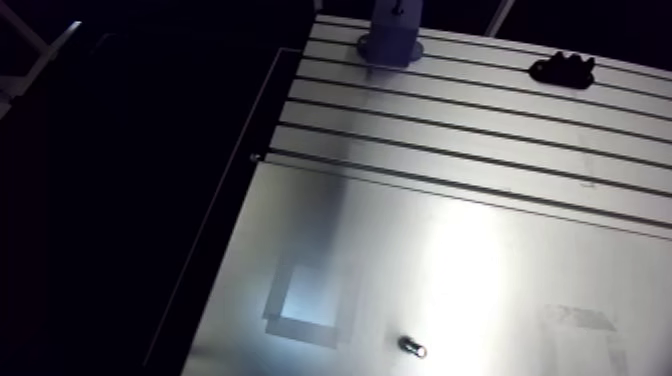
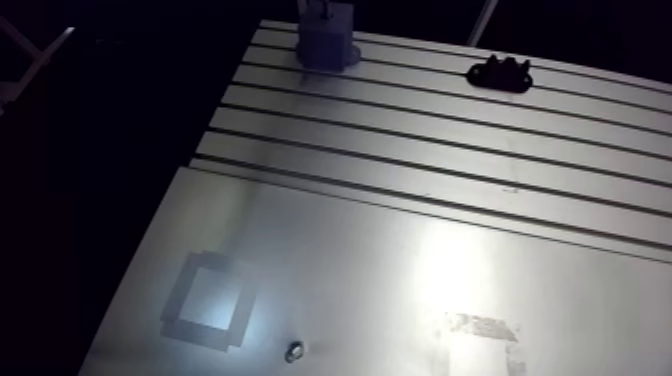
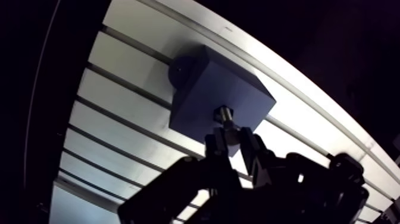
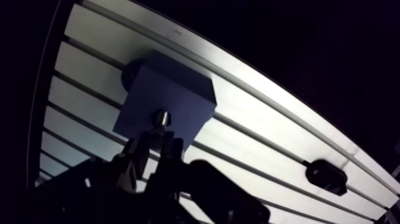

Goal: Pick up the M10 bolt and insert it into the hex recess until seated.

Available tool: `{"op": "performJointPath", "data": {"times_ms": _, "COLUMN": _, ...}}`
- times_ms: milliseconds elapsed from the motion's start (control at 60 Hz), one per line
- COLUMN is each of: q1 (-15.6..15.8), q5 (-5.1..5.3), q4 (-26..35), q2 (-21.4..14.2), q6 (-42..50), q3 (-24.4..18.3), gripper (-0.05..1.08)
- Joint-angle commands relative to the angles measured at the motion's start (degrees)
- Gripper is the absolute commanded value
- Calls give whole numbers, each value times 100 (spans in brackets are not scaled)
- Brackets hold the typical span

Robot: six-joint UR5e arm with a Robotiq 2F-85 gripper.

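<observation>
Here the gripper [image 3: 231, 138] has its 2 fingers [image 3: 215, 143] closed on the M10 bolt [image 3: 224, 114]. They stand only a narrow gap apart, with the shank pinched between them. The bolt's bright end is at the top face of the blue block [image 3: 202, 89], near that face's middle. The hex recess itself is hidden beneath the bolt, so I cannot tell how deep the bolt sits or whether it is seated.

By my reading, the step in hand is the insertion. To do it well, keep the bolt's axis square to the block's top face. Press straight down and slowly, and allow a slight twist so the hex flats find the recess rather than riding on its rim. The grip should not be let go until the bolt stops sinking, because a tilted bolt would jam or topple off the block.

In the arm view the wrist comes straight down over the block, close to upright as far as it shows. The block stands on the slotted table [image 1: 480, 140]. A black clamp [image 1: 563, 68] lies well apart from the block, along the same slats. A small metal piece [image 1: 412, 346] and a taped square [image 1: 305, 305] lie far from the block on the smooth plate.
</observation>
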Motion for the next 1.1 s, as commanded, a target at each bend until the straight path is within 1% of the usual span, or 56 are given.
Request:
{"op": "performJointPath", "data": {"times_ms": 17, "q1": 1, "q5": 2, "q4": 0, "q2": 1, "q6": 0, "q3": -1, "gripper": 107}}
{"op": "performJointPath", "data": {"times_ms": 783, "q1": 1, "q5": 2, "q4": 0, "q2": 45, "q6": 0, "q3": 34, "gripper": 107}}
{"op": "performJointPath", "data": {"times_ms": 1100, "q1": 0, "q5": 2, "q4": -1, "q2": 45, "q6": 0, "q3": -17, "gripper": 107}}
